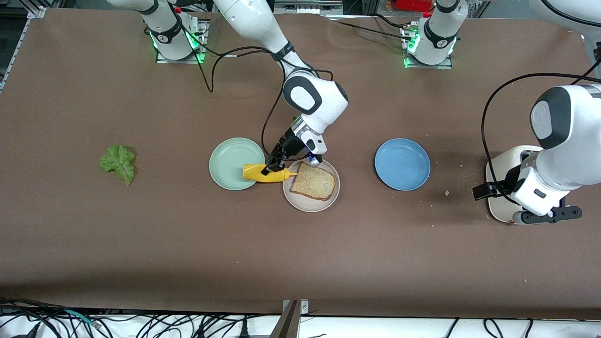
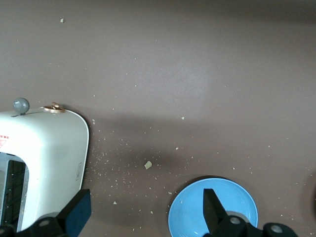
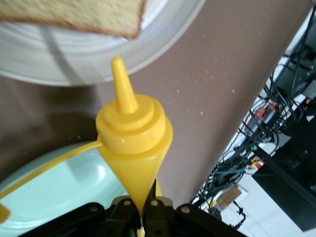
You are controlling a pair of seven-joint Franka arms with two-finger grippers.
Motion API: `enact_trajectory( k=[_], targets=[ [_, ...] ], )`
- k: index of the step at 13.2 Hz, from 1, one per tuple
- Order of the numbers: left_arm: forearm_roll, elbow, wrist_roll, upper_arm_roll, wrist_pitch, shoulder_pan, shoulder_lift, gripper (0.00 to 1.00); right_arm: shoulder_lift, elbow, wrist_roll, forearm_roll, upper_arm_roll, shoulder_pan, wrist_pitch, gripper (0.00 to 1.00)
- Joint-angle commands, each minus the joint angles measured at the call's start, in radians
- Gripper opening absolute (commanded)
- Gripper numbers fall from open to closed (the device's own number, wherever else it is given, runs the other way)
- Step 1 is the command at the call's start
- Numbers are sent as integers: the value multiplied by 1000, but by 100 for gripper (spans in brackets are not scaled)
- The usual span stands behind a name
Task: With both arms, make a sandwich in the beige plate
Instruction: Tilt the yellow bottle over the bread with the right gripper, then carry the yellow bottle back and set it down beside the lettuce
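One tan bread slice (image 1: pixel 313 181) lies on the beige plate (image 1: pixel 300 203). My right gripper (image 1: pixel 273 166) is shut on a yellow squeeze bottle (image 1: pixel 265 173), held sideways over the gap between the mint green plate (image 1: pixel 230 162) and the beige plate. Its nozzle points at the bread's edge. In the right wrist view the bottle (image 3: pixel 133 133) is pinched thin in my right gripper (image 3: pixel 143 207), nozzle toward the bread (image 3: pixel 74 15). A green lettuce leaf (image 1: pixel 118 162) lies toward the right arm's end. My left gripper (image 2: pixel 146 212) waits open and empty over bare table between the toaster and the blue plate.
A white toaster (image 1: pixel 498 164) stands at the left arm's end, under the left arm. A blue plate (image 1: pixel 402 164) sits between the toaster and the beige plate. Crumbs (image 2: pixel 147 165) dot the table near the toaster (image 2: pixel 44 158). Cables run along the table's front edge.
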Motion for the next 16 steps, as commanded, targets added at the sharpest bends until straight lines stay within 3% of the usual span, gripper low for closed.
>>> enact_trajectory(
  k=[1, 9, 12, 16],
  targets=[
    [33, 6, -10, -2, -6, -1, -5, 100, -61, 28, -140, 114, -6, -68, -28, 0],
    [31, -4, -8, -2, -6, -3, -5, 100, -351, 13, -560, 559, -1, -389, -22, 0],
    [31, -5, -10, -2, -5, -3, -7, 100, -412, -38, -746, 824, -3, -551, -22, 0],
    [31, -5, -10, -2, -6, -3, -7, 100, -435, -102, -1134, 1125, -5, -732, -33, 0]
  ],
)
